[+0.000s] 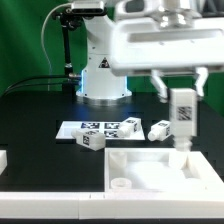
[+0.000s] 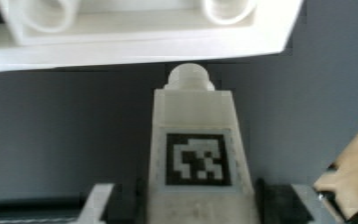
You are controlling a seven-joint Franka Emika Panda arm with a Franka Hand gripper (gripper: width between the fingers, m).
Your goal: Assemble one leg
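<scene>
My gripper point(image 1: 183, 92) is shut on a leg point(image 1: 183, 113), a stubby white block with a black-and-white tag, and holds it upright with its rounded tip pointing down. The tip hangs just above the far rim of the large white square tray point(image 1: 160, 170) at the exterior view's right. In the wrist view the leg point(image 2: 197, 135) fills the middle between my fingers point(image 2: 108, 202), and the tray's edge point(image 2: 140, 35) lies beyond its tip. Three more legs lie on the black table: one point(image 1: 92, 141), one point(image 1: 160, 129) and one point(image 1: 131, 125).
The marker board point(image 1: 88, 127) lies flat by the loose legs. The robot base point(image 1: 103, 80) stands at the back. A small white piece point(image 1: 3, 158) sits at the exterior view's left edge. A round hole point(image 1: 121, 184) shows in the tray's near corner.
</scene>
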